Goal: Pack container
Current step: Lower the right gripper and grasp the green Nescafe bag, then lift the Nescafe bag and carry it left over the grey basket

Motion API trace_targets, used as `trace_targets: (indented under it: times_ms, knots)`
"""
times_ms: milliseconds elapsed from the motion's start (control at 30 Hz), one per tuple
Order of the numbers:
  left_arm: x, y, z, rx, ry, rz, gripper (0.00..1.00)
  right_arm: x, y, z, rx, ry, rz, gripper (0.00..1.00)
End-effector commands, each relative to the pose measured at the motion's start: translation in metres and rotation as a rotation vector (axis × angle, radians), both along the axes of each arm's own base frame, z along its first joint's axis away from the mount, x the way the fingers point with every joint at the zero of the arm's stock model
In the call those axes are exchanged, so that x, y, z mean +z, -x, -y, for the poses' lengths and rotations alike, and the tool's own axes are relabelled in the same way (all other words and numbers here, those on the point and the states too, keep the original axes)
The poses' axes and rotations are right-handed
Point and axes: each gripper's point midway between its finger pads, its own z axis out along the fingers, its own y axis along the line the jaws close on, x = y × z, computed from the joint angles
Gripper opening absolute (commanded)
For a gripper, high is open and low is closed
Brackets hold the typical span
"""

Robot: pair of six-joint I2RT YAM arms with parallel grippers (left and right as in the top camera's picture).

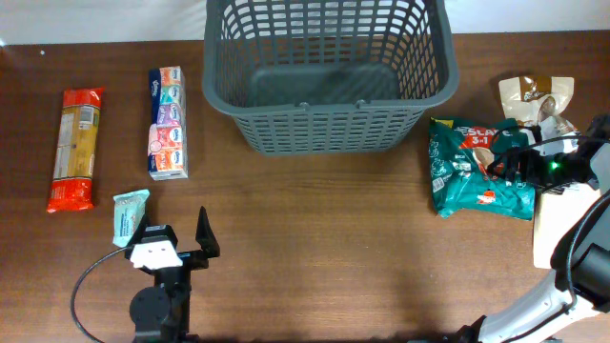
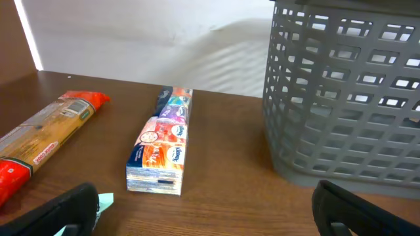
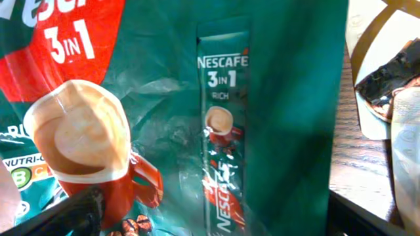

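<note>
Container (image 1: 329, 133) ahead and right of open left gripper (image 1: 173, 232)

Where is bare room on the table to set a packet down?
Widest: the table in front of the container, between the teal sachet and coffee bag. Crowded: the right edge, around the coffee bag and beige packet.

Bare table (image 1: 334, 248) runs across the frame's lower middle; the basket (image 1: 329, 86) blocks top centre, tissues (image 1: 168, 122) stand left of it, coffee bag (image 1: 477, 167) right.
</note>
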Motion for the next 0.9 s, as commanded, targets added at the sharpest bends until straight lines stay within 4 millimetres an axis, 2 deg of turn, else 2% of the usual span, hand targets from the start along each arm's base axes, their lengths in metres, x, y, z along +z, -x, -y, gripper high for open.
trace_targets:
  times_ms: [0,433,467,533,567,600,633,667,867]
  knots:
    - [-0.001,0.0,-0.002,0.011,0.001,0.004,0.99,-0.005,0.003,-0.004,0.007,-0.013,-0.011,0.99]
    - [-0.001,0.0,-0.002,0.011,0.001,0.004,0.99,-0.038,0.008,-0.017,0.034,-0.032,-0.103,0.99]
    - [-0.001,0.0,-0.002,0.011,0.001,0.004,0.99,-0.04,0.008,-0.017,0.03,-0.024,-0.113,0.92]
    - [-0.001,0.0,-0.002,0.011,0.001,0.004,0.99,-0.042,0.007,-0.019,0.035,-0.013,-0.123,0.69]
    - [-0.001,0.0,-0.002,0.011,0.001,0.004,0.99,-0.043,0.006,-0.02,0.04,-0.013,-0.122,0.49]
    - [-0.001,0.0,-0.002,0.011,0.001,0.004,0.99,-0.043,0.006,-0.021,0.038,-0.014,-0.123,0.34]
    - [-0.001,0.0,-0.002,0.011,0.001,0.004,0.99,-0.043,0.005,-0.02,0.025,-0.013,-0.126,0.11]
    - [-0.001,0.0,-0.002,0.011,0.001,0.004,0.99,-0.043,0.005,-0.02,0.018,-0.014,-0.128,0.04]
    - [-0.001,0.0,-0.002,0.011,0.001,0.004,0.99,-0.043,0.004,-0.02,0.001,-0.02,-0.13,0.04]
